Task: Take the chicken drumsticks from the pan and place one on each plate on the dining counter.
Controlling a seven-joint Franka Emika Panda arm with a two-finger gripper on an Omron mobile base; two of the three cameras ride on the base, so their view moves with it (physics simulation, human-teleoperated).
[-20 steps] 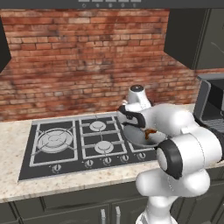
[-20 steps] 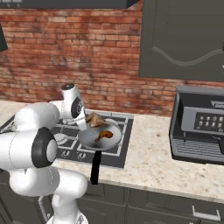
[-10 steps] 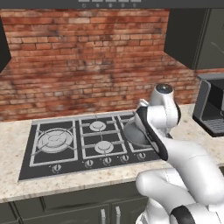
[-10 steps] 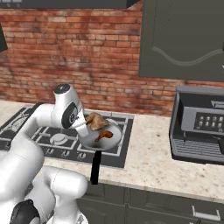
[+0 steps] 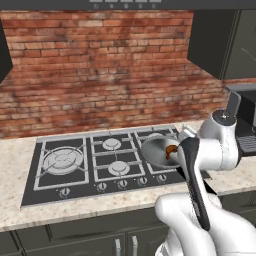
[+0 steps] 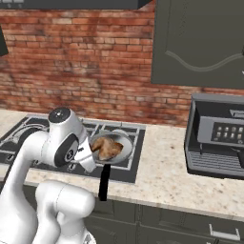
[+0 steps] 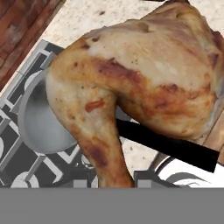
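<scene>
Holding a chicken drumstick [image 7: 131, 87] above the pan [image 7: 41, 118].
Jaws clamped on it; the pan's black handle [image 6: 104, 182] overhangs the worktop [image 6: 171, 171] edge.

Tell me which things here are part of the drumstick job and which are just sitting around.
Job:
- drumstick, lifted close to the hand camera
- second drumstick in the pan
- pan on the hob

Sitting around:
- hob
- coffee machine on the counter
- brick wall
- cupboards
</scene>
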